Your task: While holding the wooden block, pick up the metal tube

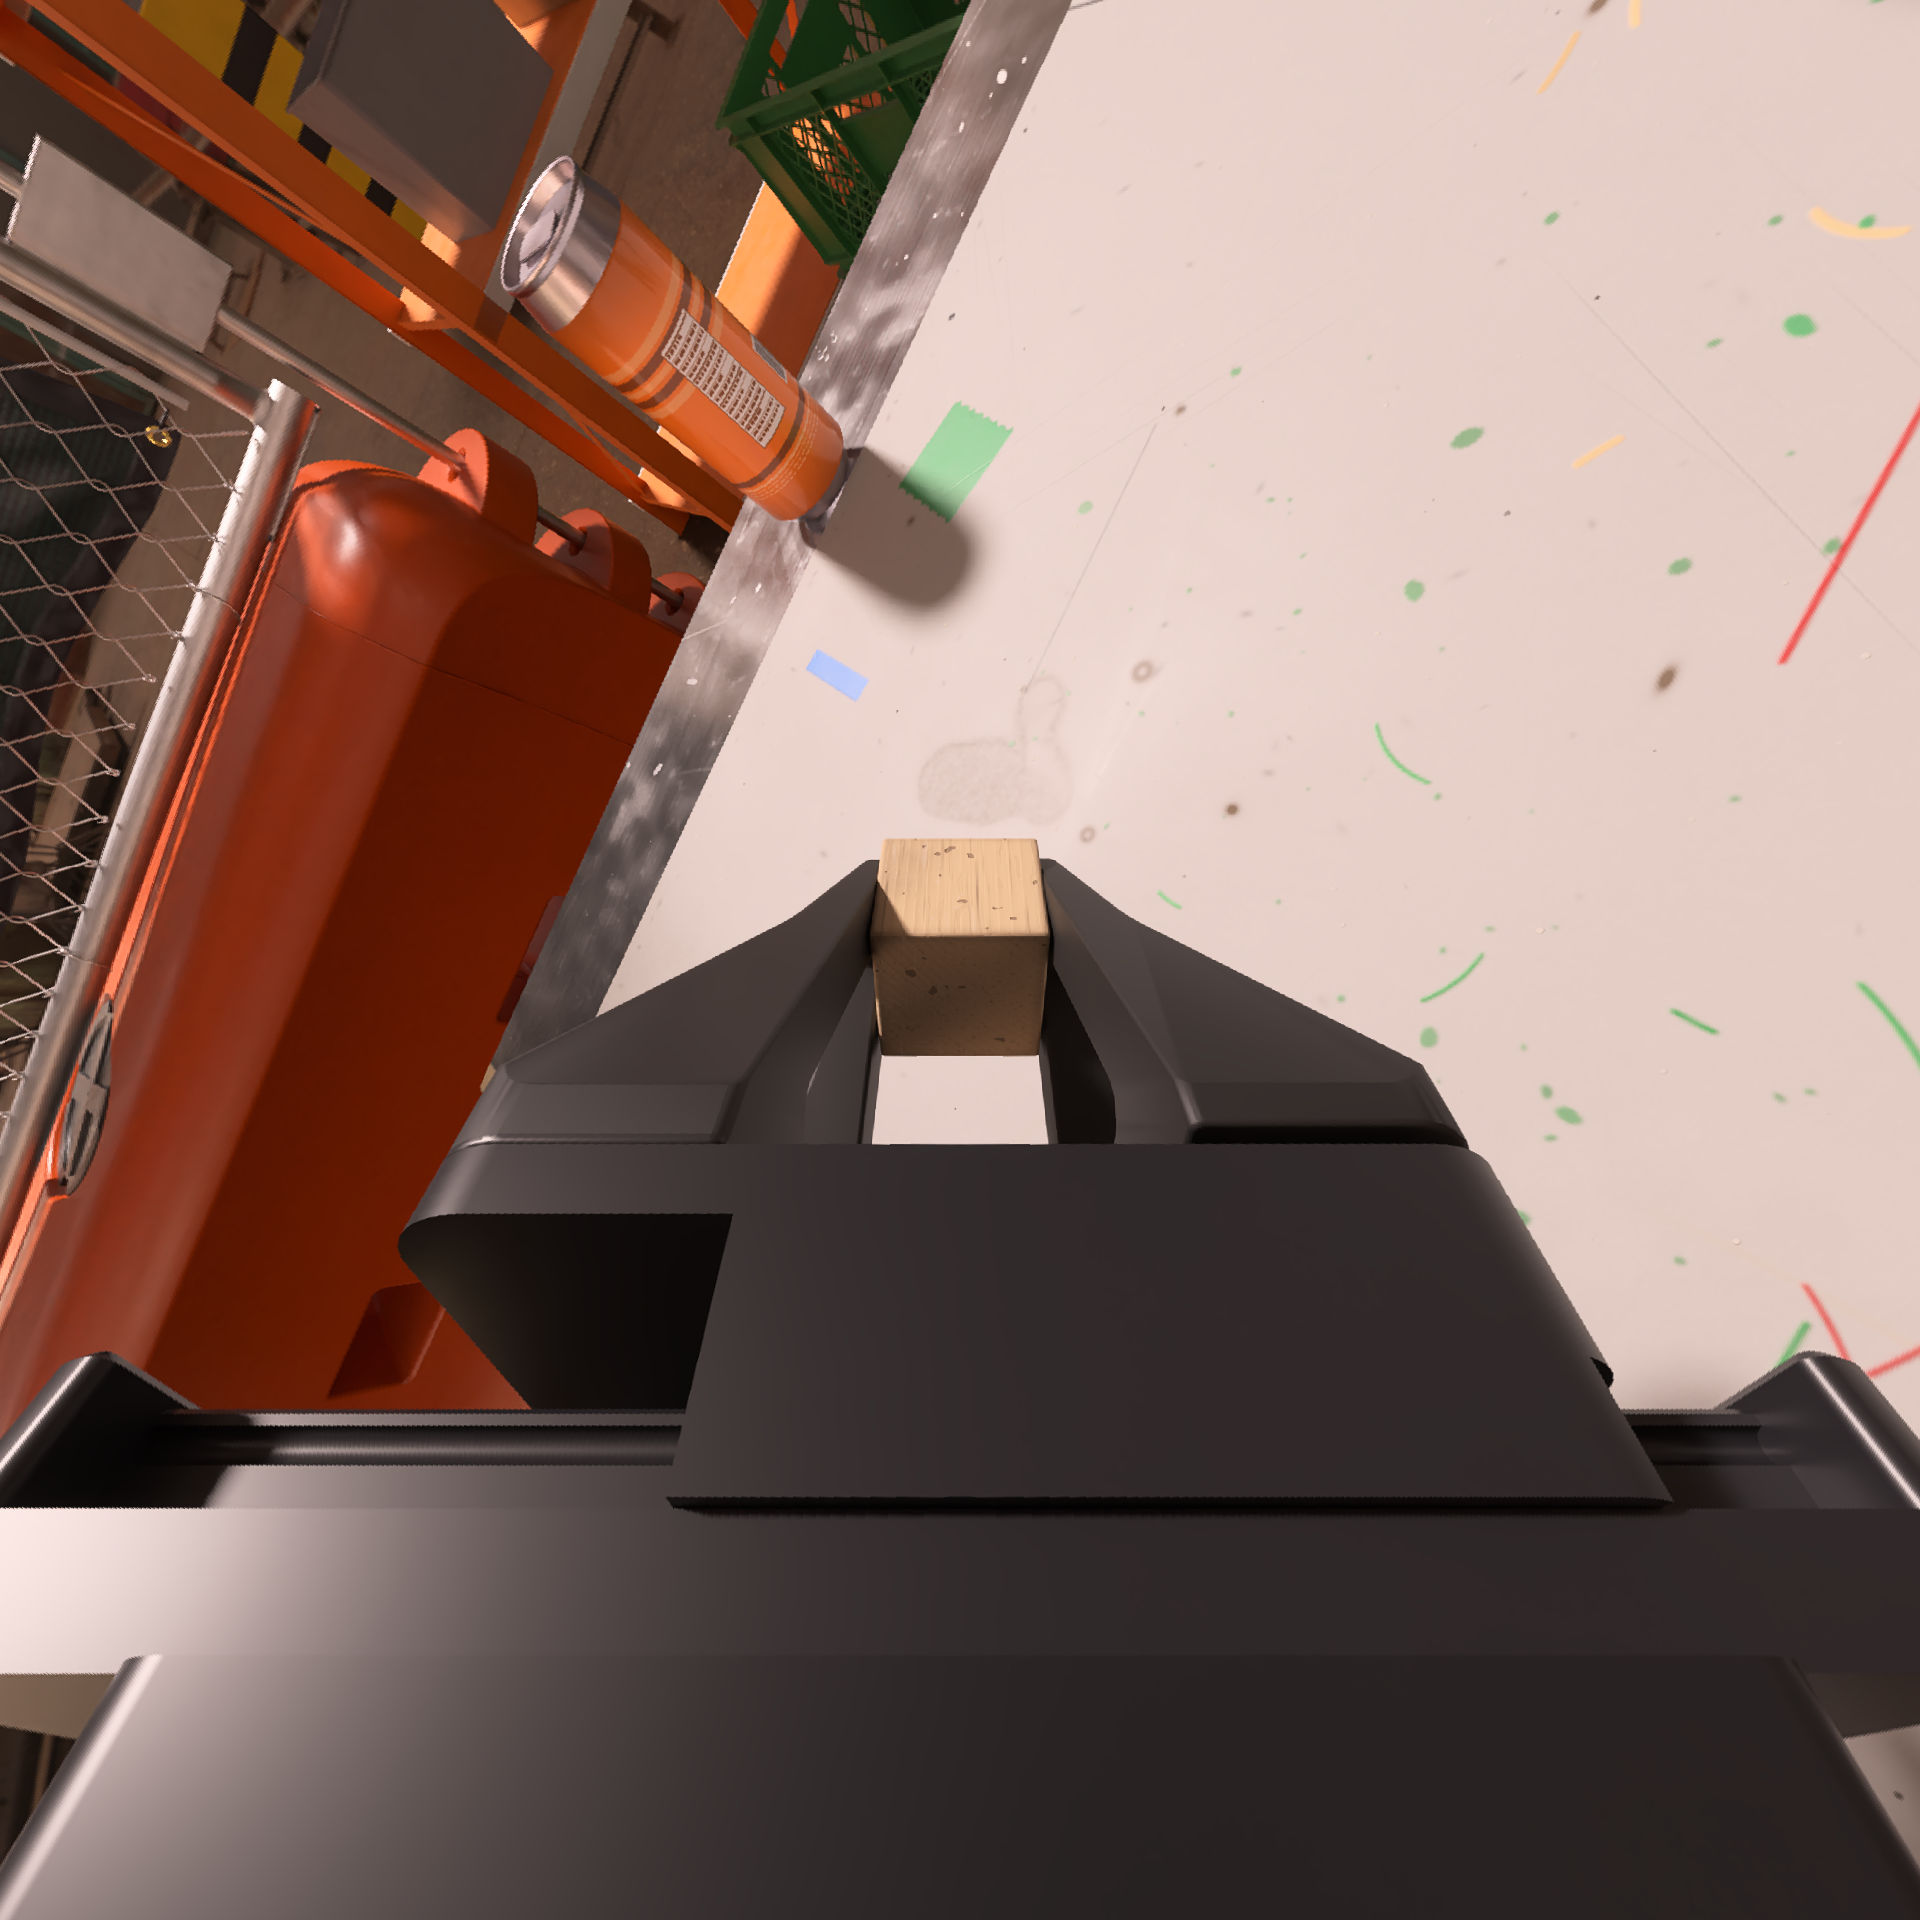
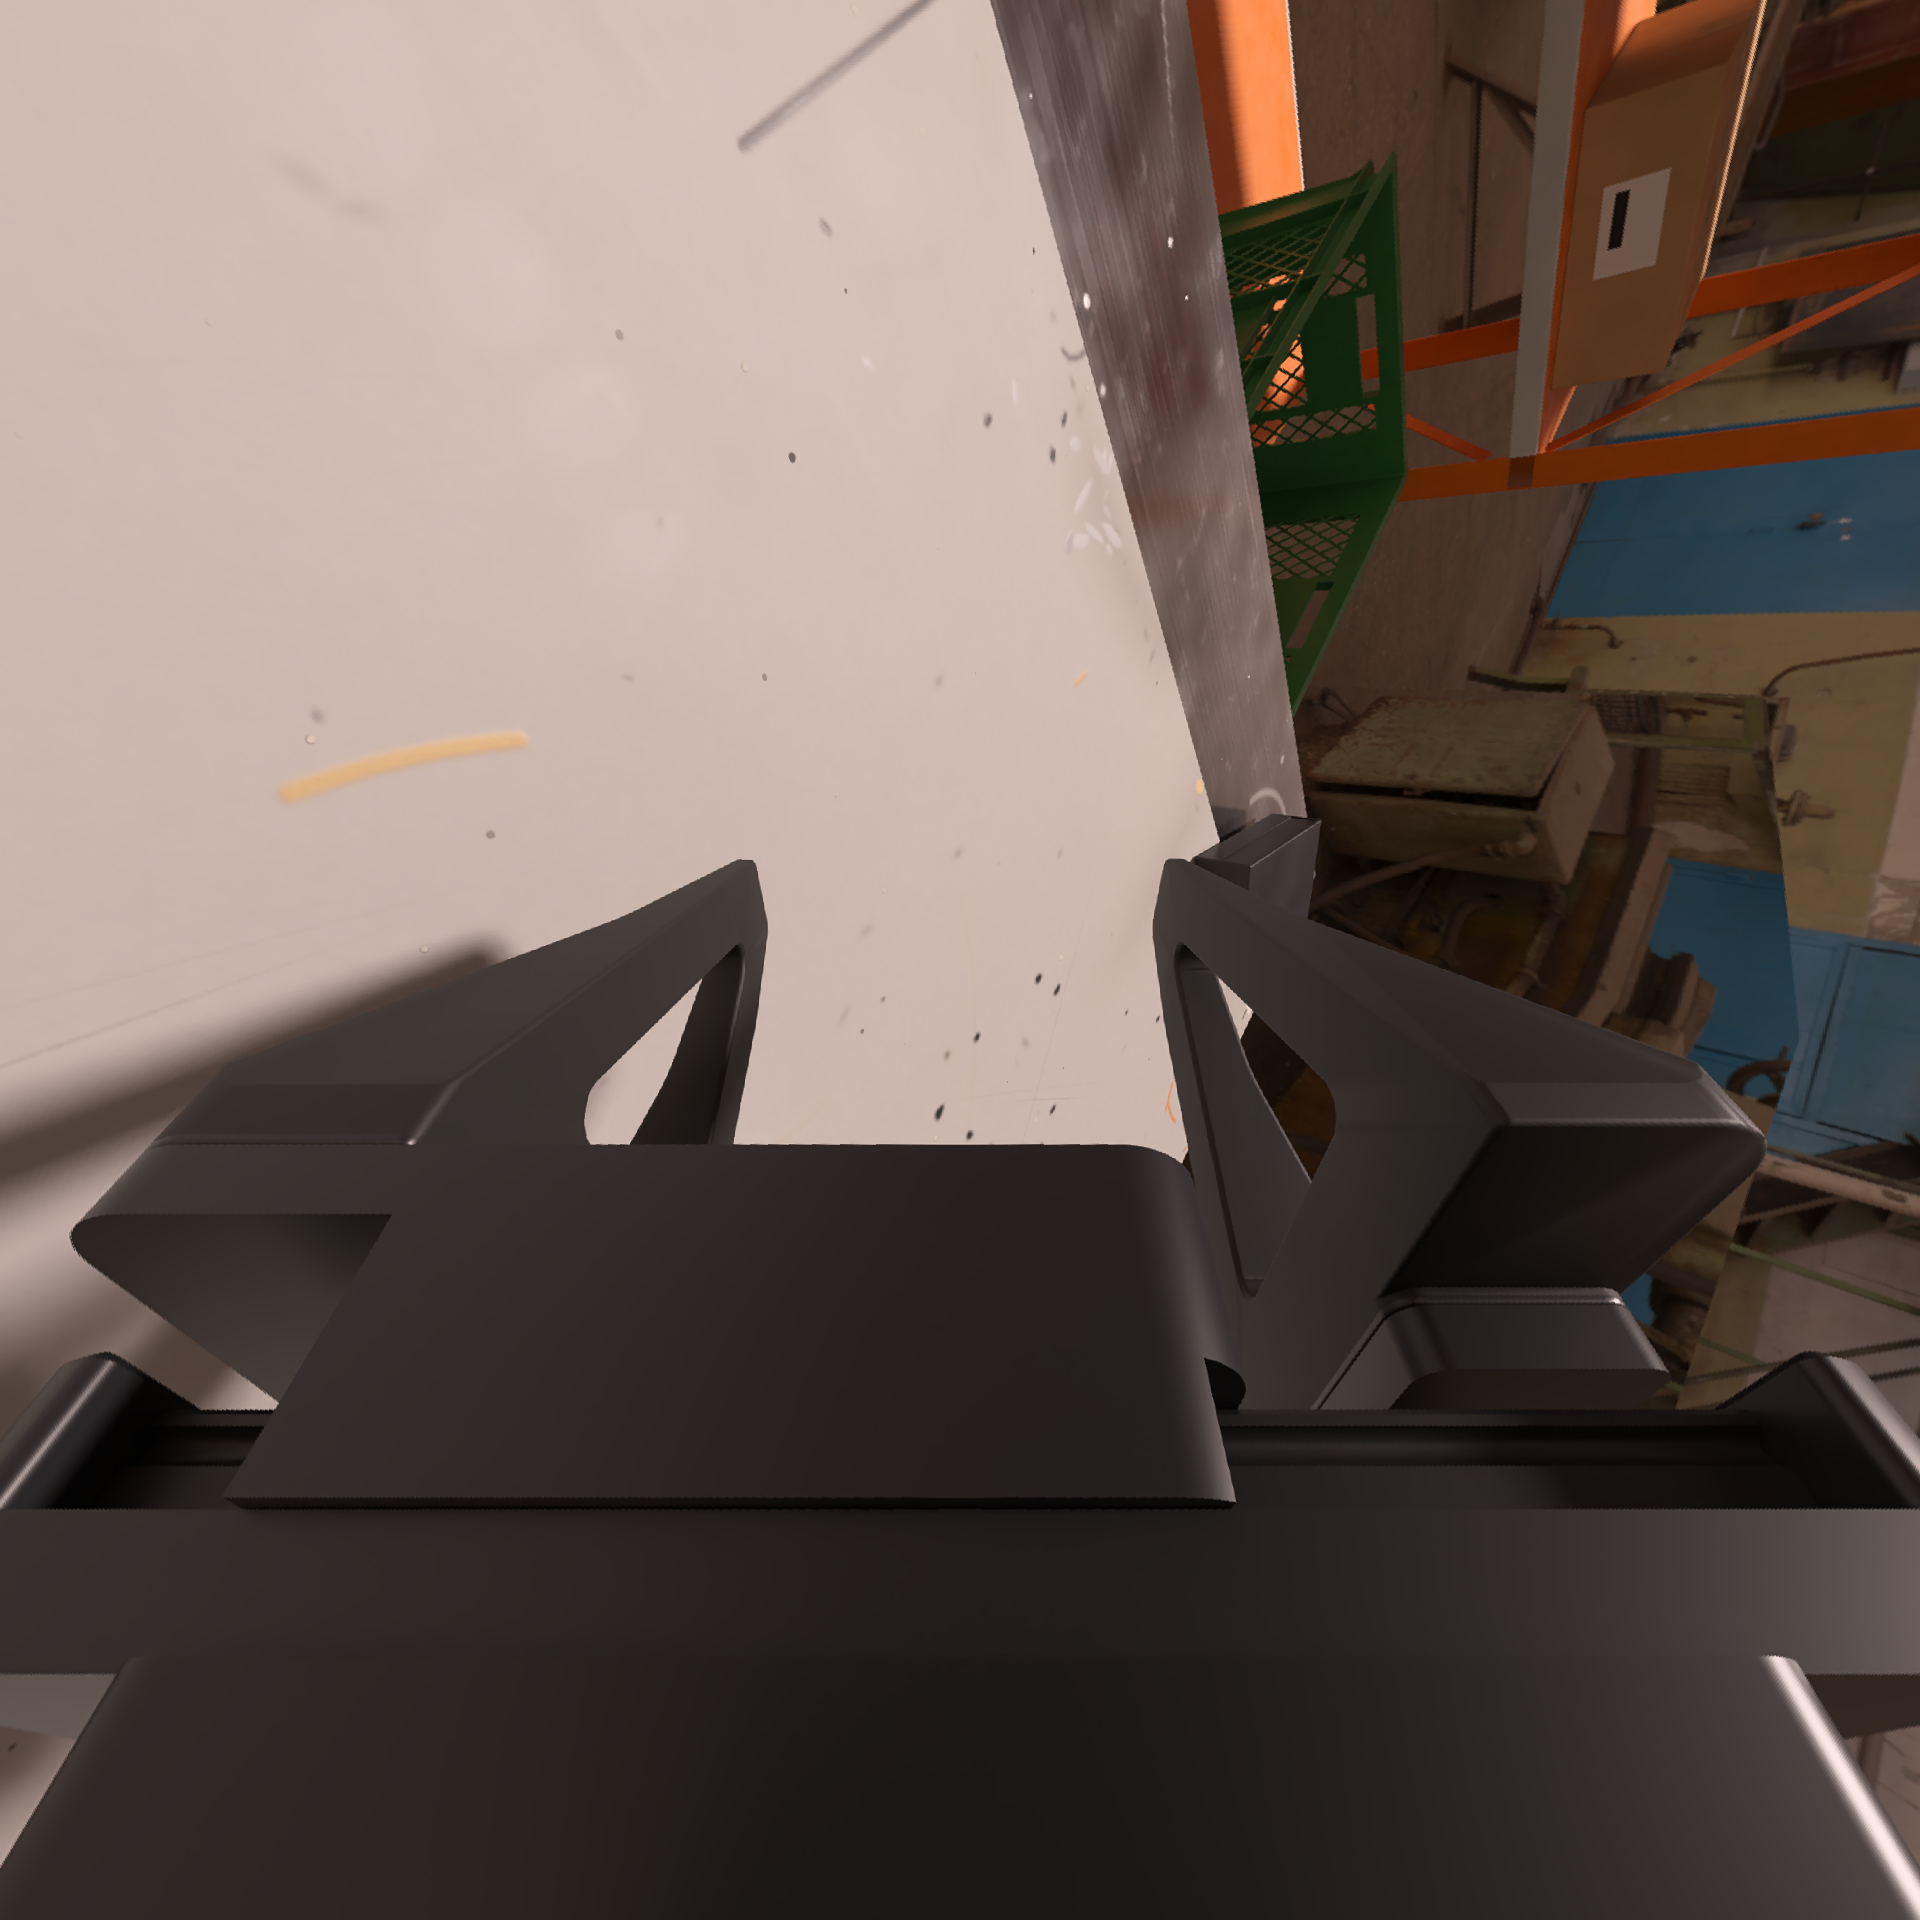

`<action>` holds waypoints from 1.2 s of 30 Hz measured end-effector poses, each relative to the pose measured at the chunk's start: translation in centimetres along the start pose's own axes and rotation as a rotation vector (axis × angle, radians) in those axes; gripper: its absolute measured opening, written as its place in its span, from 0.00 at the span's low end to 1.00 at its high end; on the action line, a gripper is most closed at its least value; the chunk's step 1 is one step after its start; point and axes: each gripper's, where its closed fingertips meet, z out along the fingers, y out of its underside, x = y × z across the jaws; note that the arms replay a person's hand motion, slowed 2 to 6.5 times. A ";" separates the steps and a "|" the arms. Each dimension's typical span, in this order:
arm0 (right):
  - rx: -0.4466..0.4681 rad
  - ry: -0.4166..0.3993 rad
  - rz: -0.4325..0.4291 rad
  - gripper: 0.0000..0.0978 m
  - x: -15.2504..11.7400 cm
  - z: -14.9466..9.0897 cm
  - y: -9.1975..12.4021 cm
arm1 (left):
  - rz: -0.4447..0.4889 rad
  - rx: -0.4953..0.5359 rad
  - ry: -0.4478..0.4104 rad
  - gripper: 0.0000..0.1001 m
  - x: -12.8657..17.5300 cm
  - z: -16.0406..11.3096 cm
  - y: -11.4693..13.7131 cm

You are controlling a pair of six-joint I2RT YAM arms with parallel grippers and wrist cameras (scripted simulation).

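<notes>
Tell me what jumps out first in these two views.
The wooden block pinched in the left end effector, above the speckled white table. Next, the orange canister standing at the table's edge. The right end effector gapes open, empty.

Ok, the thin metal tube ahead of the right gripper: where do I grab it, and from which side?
The metal tube lies flat on the table, thin and straight, slanting off the picture's top. Probably best taken from above with the open right gripper, turned to close across the tube's width. Aim past the visible near end, toward its middle, which is out of view.
</notes>
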 end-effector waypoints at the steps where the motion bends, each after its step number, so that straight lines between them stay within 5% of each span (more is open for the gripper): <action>1: 0.001 -0.003 -0.001 0.65 0.0 -0.1 0.0 | 0.000 0.000 0.000 0.23 0.0 0.0 0.0; 8: 0.050 -0.045 0.082 0.64 1.4 -1.9 -0.4 | -0.001 -0.010 0.001 0.23 0.1 -0.1 0.5; 21: 0.048 -0.258 0.232 0.53 1.9 -7.5 0.4 | -0.005 -0.028 0.005 0.23 0.3 -0.7 1.3; 28: -0.009 -0.457 0.274 0.32 -1.3 -11.2 2.1 | -0.010 -0.023 0.013 0.23 0.6 -1.2 1.4; 36: -0.201 -0.538 0.238 0.36 -7.1 -11.0 5.4 | -0.008 -0.025 0.029 0.23 1.5 -1.2 1.8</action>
